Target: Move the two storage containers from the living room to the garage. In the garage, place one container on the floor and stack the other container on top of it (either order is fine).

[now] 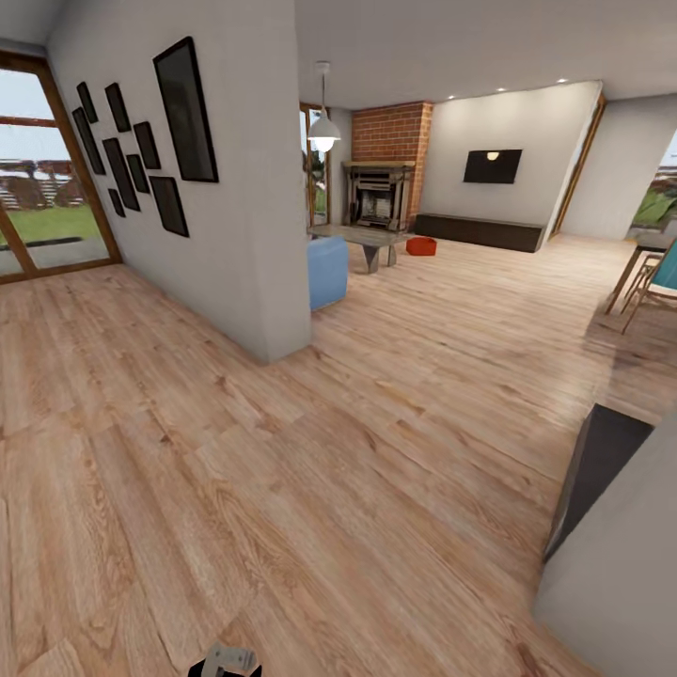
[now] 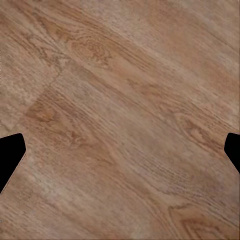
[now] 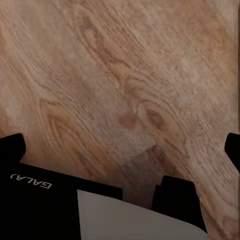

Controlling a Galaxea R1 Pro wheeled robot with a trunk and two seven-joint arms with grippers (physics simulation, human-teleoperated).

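- Container: orange-red, on living-room floor near fireplace, well apart from robot; possibly both tubs.
- Left gripper, right gripper: fingers spread, empty, pointing floorward for travel.

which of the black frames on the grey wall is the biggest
The topmost one, hanging nearest the wall's corner: it is taller and wider than the smaller frames clustered lower and toward the window.
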